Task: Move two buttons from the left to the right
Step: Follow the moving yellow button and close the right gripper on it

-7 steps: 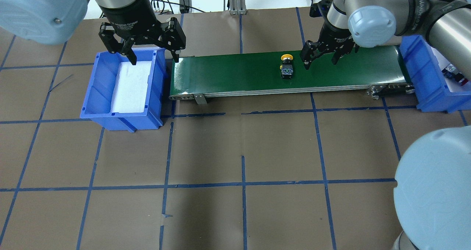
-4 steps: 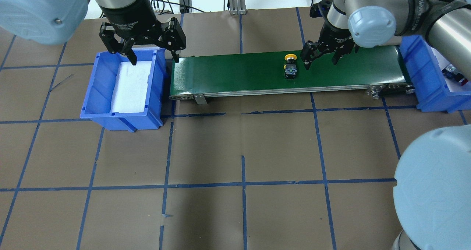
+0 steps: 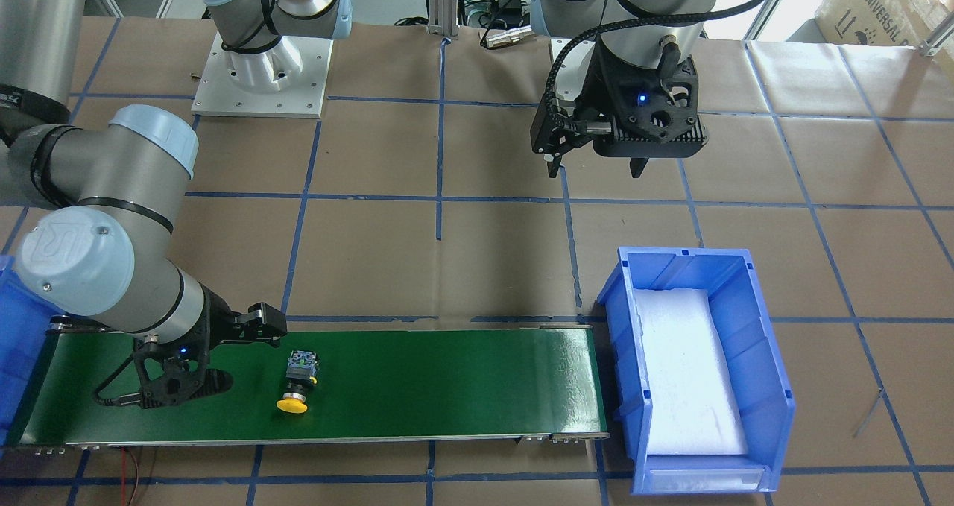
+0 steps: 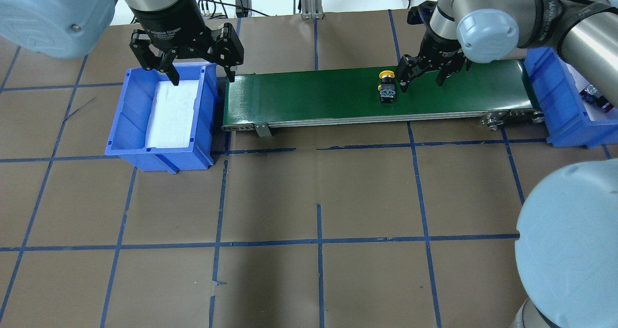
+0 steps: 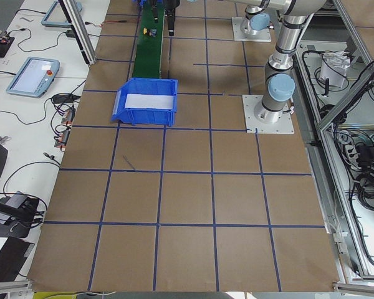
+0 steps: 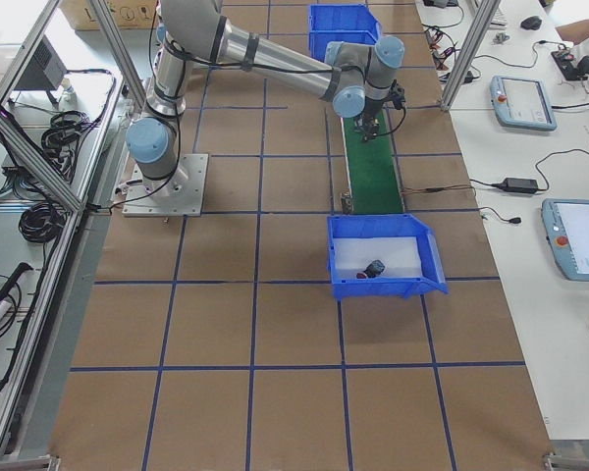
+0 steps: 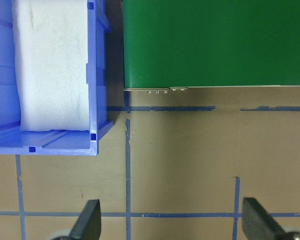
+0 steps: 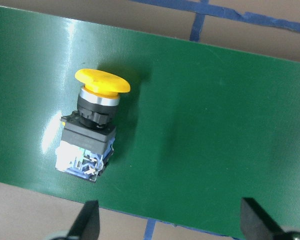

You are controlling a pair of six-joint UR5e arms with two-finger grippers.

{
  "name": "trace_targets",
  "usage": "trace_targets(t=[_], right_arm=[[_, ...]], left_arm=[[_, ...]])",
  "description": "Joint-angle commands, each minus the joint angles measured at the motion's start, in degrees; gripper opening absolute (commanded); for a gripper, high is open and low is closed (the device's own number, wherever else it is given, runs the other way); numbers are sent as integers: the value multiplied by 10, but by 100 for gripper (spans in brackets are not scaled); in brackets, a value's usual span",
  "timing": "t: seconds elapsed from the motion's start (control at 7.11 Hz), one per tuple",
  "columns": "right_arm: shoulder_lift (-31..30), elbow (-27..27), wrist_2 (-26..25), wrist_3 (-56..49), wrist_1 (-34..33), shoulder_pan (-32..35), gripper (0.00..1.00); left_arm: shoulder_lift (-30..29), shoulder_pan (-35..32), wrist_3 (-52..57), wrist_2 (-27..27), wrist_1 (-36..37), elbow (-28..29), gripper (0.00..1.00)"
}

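Overhead exterior, taking stock from 9 o'clock round to 3:

1. left bin [image 4: 120, 125]: blue, sitting on the table [image 4: 318, 197] just beside the 9 o'clock end of the belt [image 4: 309, 96]. It is holding a white foam pad [image 4: 174, 113] along its floor.

2. left gripper [image 4: 203, 77]: hovering over the bare table, to the 6 o'clock side of the bin and belt, jaws spread wide and gripping nothing. Both fingertips are hanging above the taped brown paper. Its wrist camera is looking down at bin corner, belt edge and taped brown paper.

3. belt: green, running from 9 to 3 o'clock across the far part of the table.

4. yellow button [image 4: 386, 87]: lying on its side on the belt, toward the 3 o'clock half. Its cap is pointing to 12 o'clock and its black-grey block to 6. Nothing is gripping it.

5. right gripper [image 4: 422, 80]: hanging low over the belt at the yellow button's 3 o'clock, jaws wide apart and empty. The button is lying just beside the nearer finger, not between the pair. The right wrist camera is showing it at about 10 o'clock in its frame.

6. right bin [image 4: 555, 110]: blue, standing at the belt's 3 o'clock end, partly hidden by the right arm.

7. red button [image 4: 597, 100]: lying inside the right bin on a white liner. The exterior right view is showing it only as a small dark thing.
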Motion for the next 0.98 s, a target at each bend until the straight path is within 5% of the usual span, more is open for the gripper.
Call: trace_targets(t=[0.0,0.84], right_arm=[[1,-1,0,0,0,-2,99],[25,-10,3,2,-17,-1,99]], left_arm=[[0,0,0,0,0,0,100],[0,0,0,-4,0,-1,100]])
